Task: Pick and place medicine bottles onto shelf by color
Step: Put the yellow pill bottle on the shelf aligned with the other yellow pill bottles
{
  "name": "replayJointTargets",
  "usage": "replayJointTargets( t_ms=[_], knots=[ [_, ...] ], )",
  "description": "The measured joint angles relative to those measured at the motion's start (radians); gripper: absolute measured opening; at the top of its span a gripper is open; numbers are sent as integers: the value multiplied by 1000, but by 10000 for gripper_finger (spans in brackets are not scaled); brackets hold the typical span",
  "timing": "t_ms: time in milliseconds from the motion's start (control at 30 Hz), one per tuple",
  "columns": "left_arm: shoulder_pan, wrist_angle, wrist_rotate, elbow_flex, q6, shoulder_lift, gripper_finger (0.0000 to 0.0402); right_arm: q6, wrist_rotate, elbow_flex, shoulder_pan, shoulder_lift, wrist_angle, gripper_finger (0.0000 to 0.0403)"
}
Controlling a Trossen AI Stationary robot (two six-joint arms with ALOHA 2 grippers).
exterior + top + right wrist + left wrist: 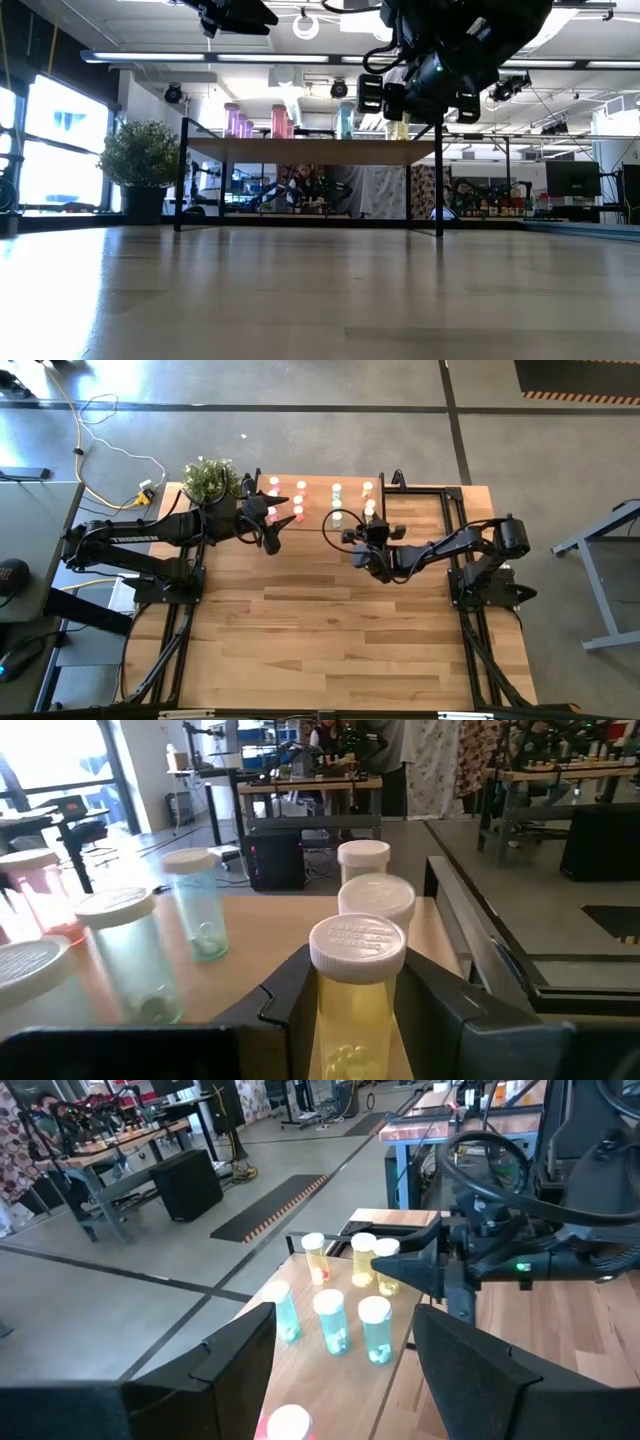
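Observation:
The shelf [318, 497] stands at the table's far middle on thin black legs. Medicine bottles stand on it in rows by colour: pink [272, 488], red [300, 490], green [337, 492] and yellow [368, 488]. My right gripper [357, 992] is at the near end of the yellow row, shut on a yellow bottle [356, 990] with a white cap. Two yellow bottles [374, 902] stand beyond it and green bottles [130, 960] stand beside it. My left gripper [345, 1370] hangs open above the shelf's left part, holding nothing. My right gripper pinches the yellow bottle's body just below the cap [352, 1005], one finger [288, 988] on each side. The fingers come level from the table's near side. The bottle stands upright. Its base rests on the shelf.
A small potted plant [210, 478] stands at the table's far left corner beside the shelf. Black frame rails [455, 510] run along the table's sides. Bare wooden tabletop [330, 620] stretches from the shelf to the near edge.

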Motion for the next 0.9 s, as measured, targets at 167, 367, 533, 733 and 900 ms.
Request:
replayJointTargets(
  t_ms=[167, 367, 533, 733, 900],
  knots=[
    [0, -6, 0, 0, 0, 0, 227, -23, 12, 0, 27, 0, -3, 108],
    [0, -6, 0, 0, 0, 0, 227, -16, 31, 0, 31, 0, -3, 108],
    [0, -6, 0, 0, -1, 0, 227, -15, 34, 0, 27, 0, -4, 108],
    [0, -6, 0, 0, -3, 0, 227, -32, 39, 0, 16, 0, 5, 108],
    [-1, -6, 0, 0, -2, 0, 227, -28, 40, 0, 31, 0, 13, 108]
  ],
)
